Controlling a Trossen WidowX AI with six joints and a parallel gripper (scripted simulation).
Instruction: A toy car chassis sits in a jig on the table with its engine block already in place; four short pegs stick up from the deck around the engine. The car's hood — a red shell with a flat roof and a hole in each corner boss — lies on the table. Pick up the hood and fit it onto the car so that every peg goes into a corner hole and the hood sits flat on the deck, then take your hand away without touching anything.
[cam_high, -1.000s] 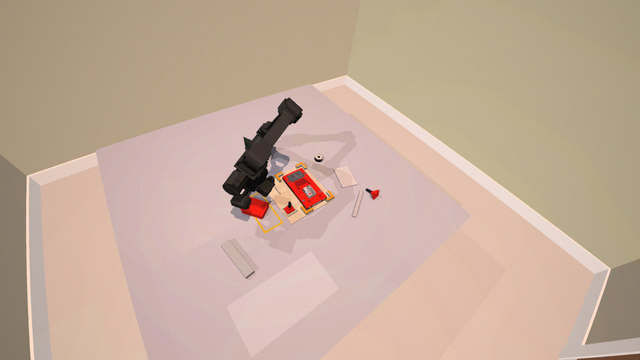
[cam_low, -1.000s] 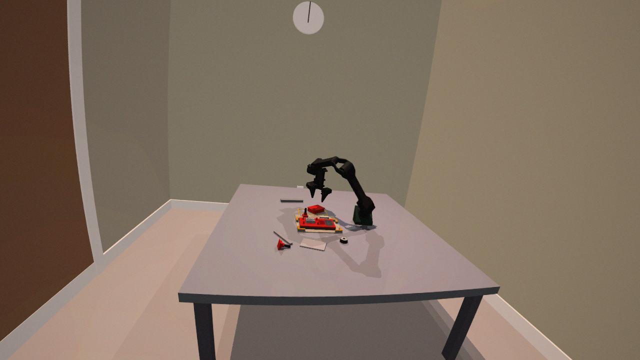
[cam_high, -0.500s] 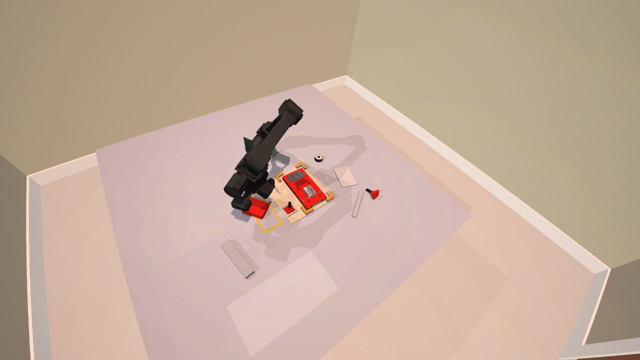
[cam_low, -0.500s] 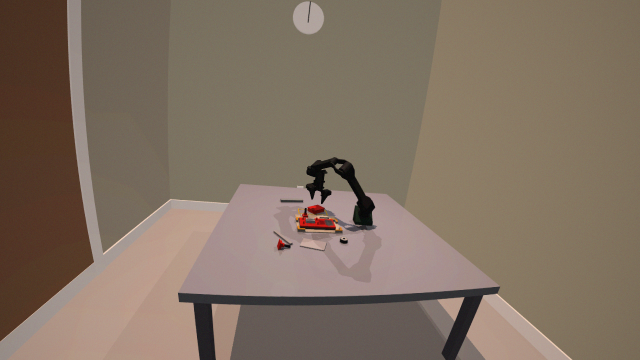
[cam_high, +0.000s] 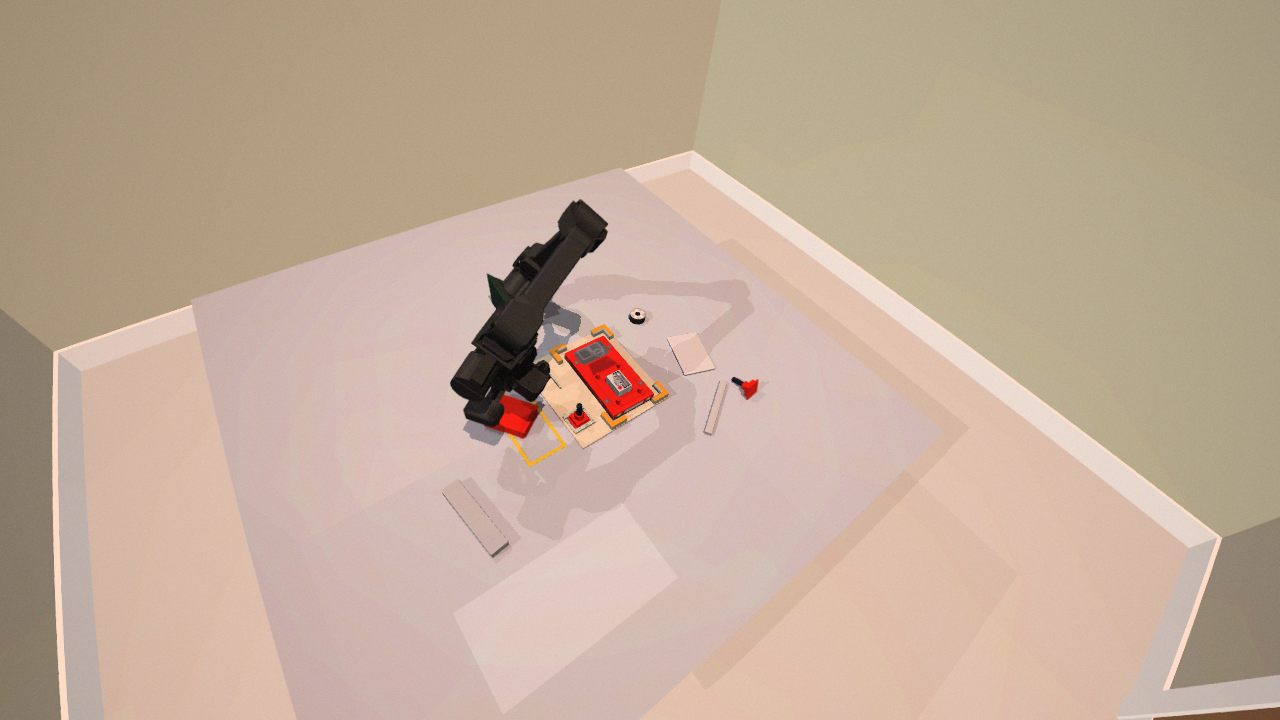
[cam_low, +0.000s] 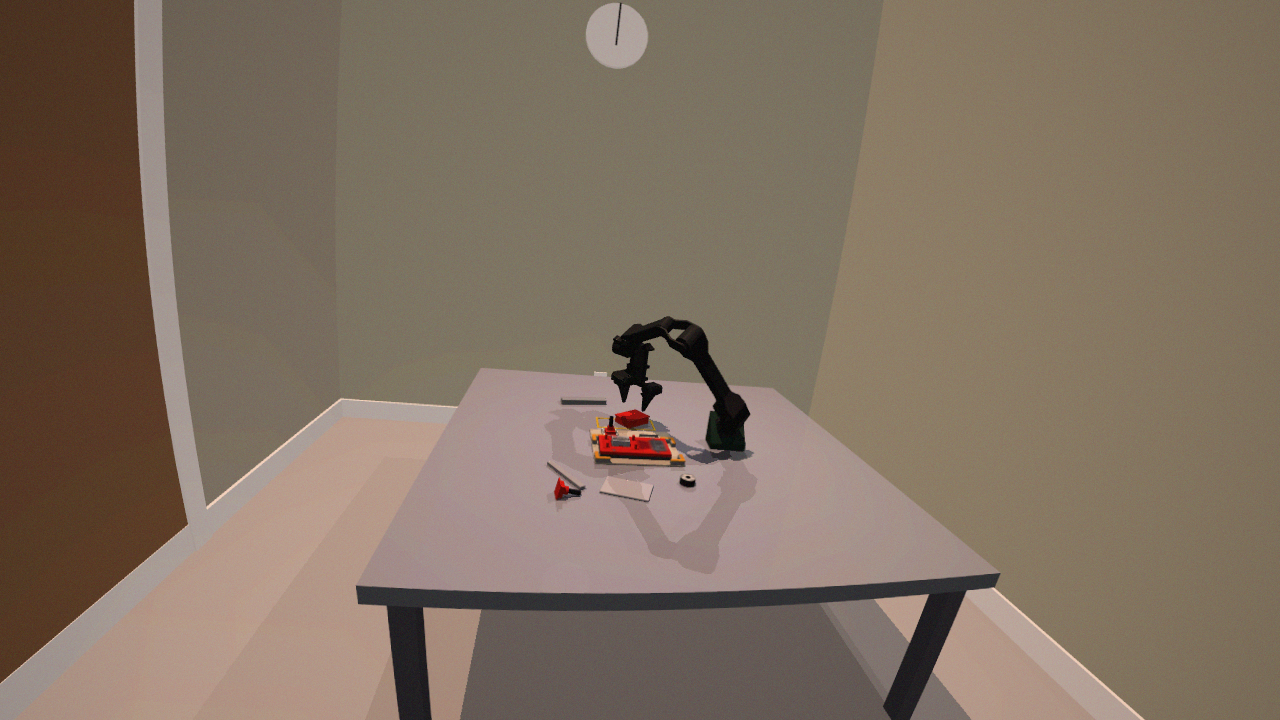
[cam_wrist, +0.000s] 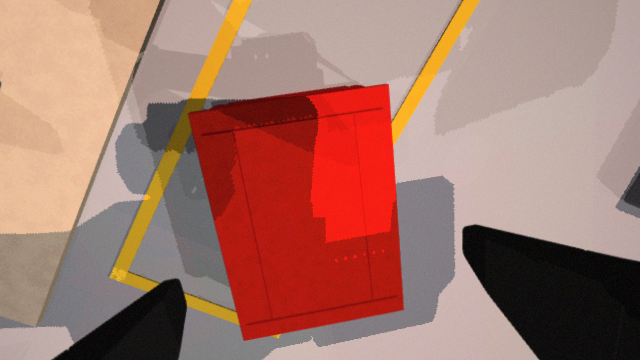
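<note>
The red hood lies roof up on the table, turned askew across one end of a yellow outline. My gripper is open and empty, pointing down above the hood. In the wrist view one fingertip is on each side of the hood, with space between. The red chassis sits in the jig between orange corner brackets, with the grey engine block on its deck. Small pegs show around the engine. The hood's corner holes are hidden.
Beside the chassis, the beige board carries a small red part with a black knob. A grey bar, a flat plate, a thin strip, a wheel and a red piece with a black stem lie around.
</note>
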